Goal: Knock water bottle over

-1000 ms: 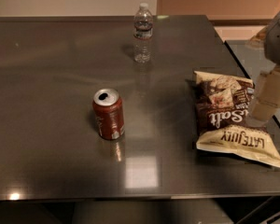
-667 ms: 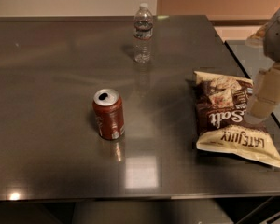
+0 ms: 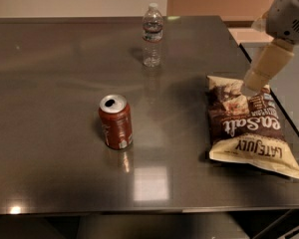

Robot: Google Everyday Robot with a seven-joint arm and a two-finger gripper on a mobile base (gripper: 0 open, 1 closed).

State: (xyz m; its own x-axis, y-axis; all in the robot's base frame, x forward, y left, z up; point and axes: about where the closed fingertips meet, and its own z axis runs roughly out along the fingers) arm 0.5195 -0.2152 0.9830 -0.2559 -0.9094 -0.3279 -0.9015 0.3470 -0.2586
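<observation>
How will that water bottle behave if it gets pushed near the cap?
The water bottle stands tall and narrow, so a high push would probably tip it. Being round, it may roll once down. The gripper hangs over the chip bag, far from the bottle.

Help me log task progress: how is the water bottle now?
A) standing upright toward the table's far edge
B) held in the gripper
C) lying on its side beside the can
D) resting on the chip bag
A: the water bottle stands upright, cap up, apart from the gripper, which is by the upper end of the chip bag.
</observation>
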